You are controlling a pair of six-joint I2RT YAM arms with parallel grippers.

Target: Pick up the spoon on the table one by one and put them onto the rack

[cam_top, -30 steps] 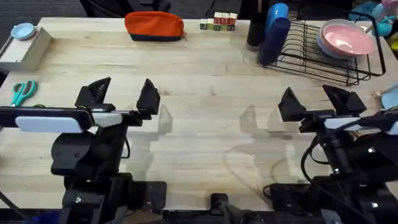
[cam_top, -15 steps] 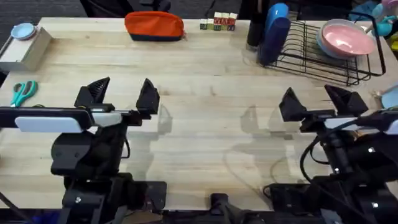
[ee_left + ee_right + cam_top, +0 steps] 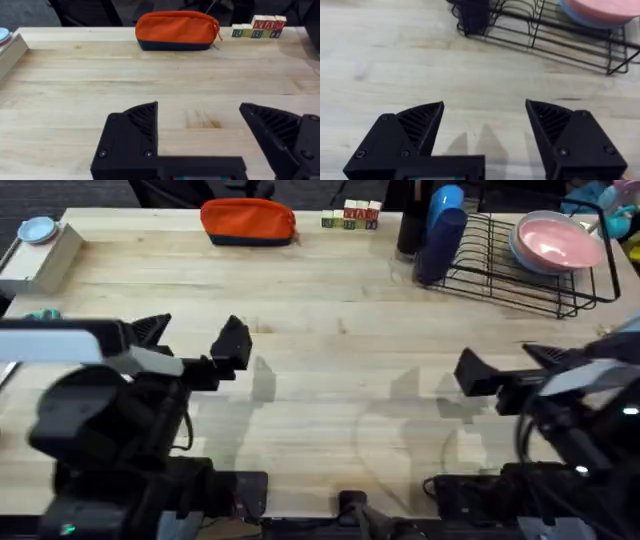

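On the desk point(image 3: 330, 350): rack point(image 3: 520, 275) at two o'clock, holding a pink bowl point(image 3: 555, 242); left tool point(image 3: 190, 345) and right tool point(image 3: 515, 365) both released, empty; no spoon visible; risk: a blind reach could snag the rack wires.

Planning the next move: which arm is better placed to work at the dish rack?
Right. The right gripper, open, hangs nearer the dish rack, which lies straight ahead of it; the left gripper, also open, faces the orange pouch.
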